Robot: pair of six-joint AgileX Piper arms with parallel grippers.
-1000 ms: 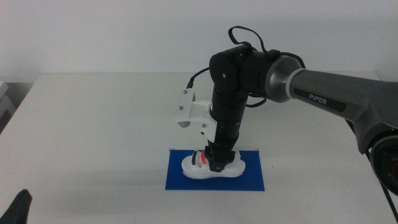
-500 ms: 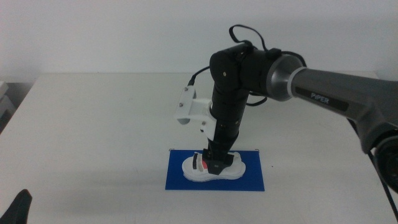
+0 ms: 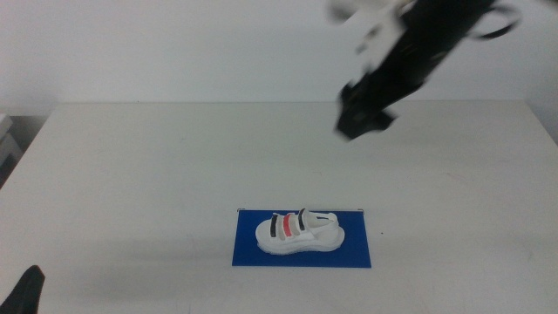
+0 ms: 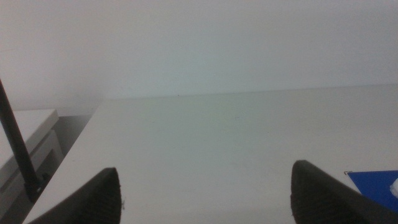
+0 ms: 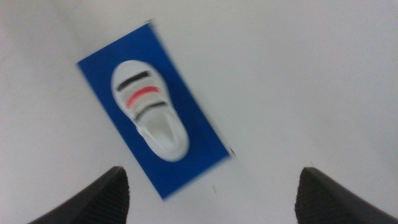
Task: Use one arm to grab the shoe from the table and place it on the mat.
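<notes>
Although the task reads as a pick-and-place, the shoe (image 3: 299, 232) already sits upright on the mat (image 3: 245, 250), lower centre of middle view, sole fully inside the blue rectangle, nothing touching it. Long axis runs approx. left-right in that view; straps toward the left end, open heel end toward the right. The right gripper (image 3: 362, 120) hangs blurred at upper right of middle view, well above and to the right of the shoe, i.e. the shoe lies down-left of it. Right wrist view looks down on the shoe (image 5: 149, 109) and mat (image 5: 202, 134) w/ jaws spread wide, nothing between them. The left gripper (image 3: 24, 292) waits at lower-left corner of middle view, jaws also spread, empty, per left wrist view. Judgement: placement looks done; right arm is nearer, no further grasp seems needed. The table (image 3: 131, 174) carries all.
</notes>
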